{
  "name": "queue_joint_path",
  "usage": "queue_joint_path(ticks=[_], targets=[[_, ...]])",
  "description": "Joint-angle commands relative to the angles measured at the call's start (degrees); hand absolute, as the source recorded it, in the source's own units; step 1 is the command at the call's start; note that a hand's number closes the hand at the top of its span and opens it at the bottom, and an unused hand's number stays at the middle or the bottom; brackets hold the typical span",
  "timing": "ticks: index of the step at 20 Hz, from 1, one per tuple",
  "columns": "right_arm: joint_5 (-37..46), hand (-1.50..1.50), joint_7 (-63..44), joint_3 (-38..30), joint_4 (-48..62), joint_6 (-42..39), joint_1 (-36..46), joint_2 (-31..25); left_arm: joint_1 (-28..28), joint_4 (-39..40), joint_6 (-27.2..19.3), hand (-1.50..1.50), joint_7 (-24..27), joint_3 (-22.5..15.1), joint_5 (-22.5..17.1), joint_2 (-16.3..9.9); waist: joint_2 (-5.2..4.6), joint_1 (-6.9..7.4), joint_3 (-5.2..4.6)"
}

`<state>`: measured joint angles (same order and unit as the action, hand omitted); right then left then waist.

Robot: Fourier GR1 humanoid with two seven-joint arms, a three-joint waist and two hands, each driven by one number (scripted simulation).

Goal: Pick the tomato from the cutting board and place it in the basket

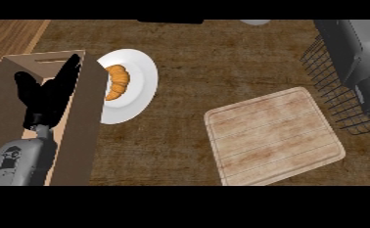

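Honestly, no tomato anywhere: bare cutting board (pixel 274 134) near right, wire basket (pixel 339 90) just beyond at far right. Left hand (pixel 47 92) resting far left, fingers straight and apart. Probably already delivered.

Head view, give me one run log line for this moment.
left robot hand: open, resting at left | right robot hand: not in view | cutting board: bare | tomato: not visible | basket: right edge | croissant on plate

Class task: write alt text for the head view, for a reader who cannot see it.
A bare wooden cutting board lies on a brown counter beside a black wire basket at the right. At the left, the robot's open left hand rests over a wooden tray, next to a white plate holding a croissant.
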<state>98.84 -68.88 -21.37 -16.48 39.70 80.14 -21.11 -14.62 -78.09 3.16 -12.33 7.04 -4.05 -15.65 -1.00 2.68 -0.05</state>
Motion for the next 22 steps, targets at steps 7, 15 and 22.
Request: queue_joint_path(ticks=[7, 15, 22], targets=[[-2.5, 1.5, -3.8, -3.8, -3.6, 6.1, -7.8, 0.3, 2.0, -0.3, -1.6, 0.0, 0.5, -0.1, 1.1, 1.4, 0.73, -1.85, 0.06], [1.9, -1.5, -9.8, -6.1, -6.5, 13.1, -14.7, -4.1, 0.8, -0.8, 0.4, 0.0, -1.0, 0.8, -0.3, -0.1, 0.1, -1.2, 0.02], [-1.9, -1.5, -1.3, -10.0, -6.9, 13.0, -16.7, -3.2, 0.1, -0.8, -2.4, 0.0, -0.6, -0.6, 2.2, 2.0, 0.49, -1.58, 0.07]])
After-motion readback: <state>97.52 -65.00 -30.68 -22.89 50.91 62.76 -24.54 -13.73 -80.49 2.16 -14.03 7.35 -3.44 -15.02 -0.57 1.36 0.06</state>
